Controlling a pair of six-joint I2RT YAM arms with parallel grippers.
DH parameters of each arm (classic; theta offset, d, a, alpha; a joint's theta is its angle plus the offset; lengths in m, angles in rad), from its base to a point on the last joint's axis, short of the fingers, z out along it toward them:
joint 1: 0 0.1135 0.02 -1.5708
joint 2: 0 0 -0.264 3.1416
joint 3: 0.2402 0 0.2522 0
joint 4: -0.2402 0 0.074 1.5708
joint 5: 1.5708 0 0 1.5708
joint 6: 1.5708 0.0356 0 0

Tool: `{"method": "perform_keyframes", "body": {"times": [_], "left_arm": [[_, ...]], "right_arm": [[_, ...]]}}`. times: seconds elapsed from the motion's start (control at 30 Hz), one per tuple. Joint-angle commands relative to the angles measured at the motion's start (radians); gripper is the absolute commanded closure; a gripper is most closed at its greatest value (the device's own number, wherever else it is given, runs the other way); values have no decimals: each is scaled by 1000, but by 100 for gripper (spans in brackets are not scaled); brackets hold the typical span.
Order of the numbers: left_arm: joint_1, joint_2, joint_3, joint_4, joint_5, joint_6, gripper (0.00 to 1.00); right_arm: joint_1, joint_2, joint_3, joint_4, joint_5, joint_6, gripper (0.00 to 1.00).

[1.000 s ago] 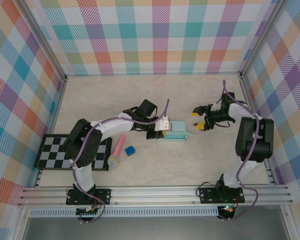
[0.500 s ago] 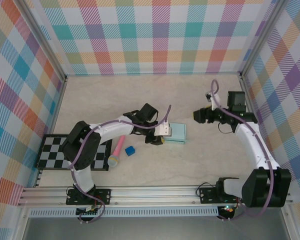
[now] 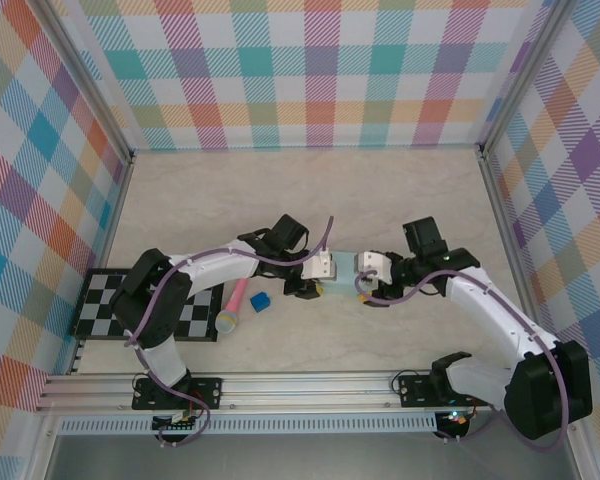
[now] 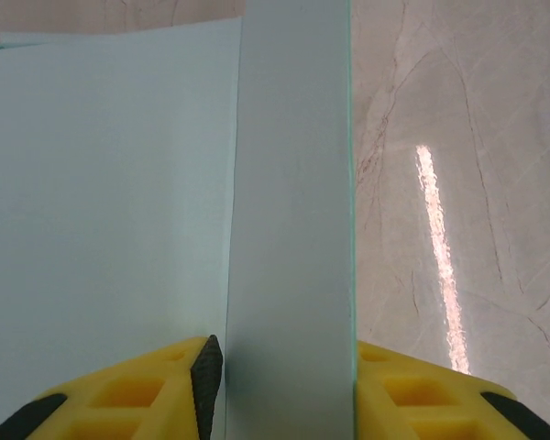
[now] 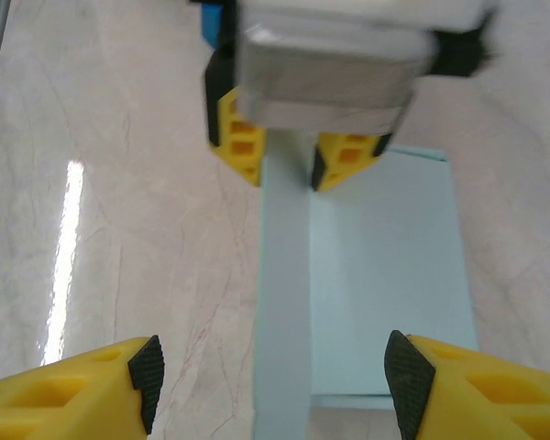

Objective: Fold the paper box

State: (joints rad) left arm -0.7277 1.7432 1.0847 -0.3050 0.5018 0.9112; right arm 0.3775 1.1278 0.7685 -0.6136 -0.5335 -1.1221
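Near the middle of the pale marbled table (image 3: 380, 190), a little toward its near edge, lies the paper box (image 5: 385, 275). It is one piece of pale mint-blue thin card, showing a broad flat panel with a narrower, slightly darker strip along one long side. By my reading the fold is partly made: the crease between panel and strip is sharp, yet no closed box shape shows, and whether the strip stands up or lies flat I cannot tell. Raising the walls and tucking the end flaps would be what is left. The left gripper (image 4: 284, 367) meets the box from the side of the table's left edge, its two yellow fingers set narrowly on either side of the strip, right at its edges; whether they press it or merely flank it I cannot tell. The right gripper (image 5: 272, 367) faces it from the opposite end, fingers spread wide and empty, the box's end just ahead of them. Counted: one box, two grippers, one pink-handled toy microphone (image 3: 233, 303), one small dark blue cube (image 3: 260, 301) just beside it, and one black-and-white chequered board (image 3: 110, 305) at the table's left edge.
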Motion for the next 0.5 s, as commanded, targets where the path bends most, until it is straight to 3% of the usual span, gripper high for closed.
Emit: {"method": "perform_keyframes", "body": {"times": [0.0,0.2,0.47], "left_arm": [[12,-35,-24,18,38,-31,62],[16,-63,-41,70,53,-52,61],[29,-115,-92,85,74,-73,60]], "right_arm": [[50,-5,-50,68,60,-88,33],[104,29,-135,256,220,-87,37],[137,91,-176,420,323,-100,60]]}}
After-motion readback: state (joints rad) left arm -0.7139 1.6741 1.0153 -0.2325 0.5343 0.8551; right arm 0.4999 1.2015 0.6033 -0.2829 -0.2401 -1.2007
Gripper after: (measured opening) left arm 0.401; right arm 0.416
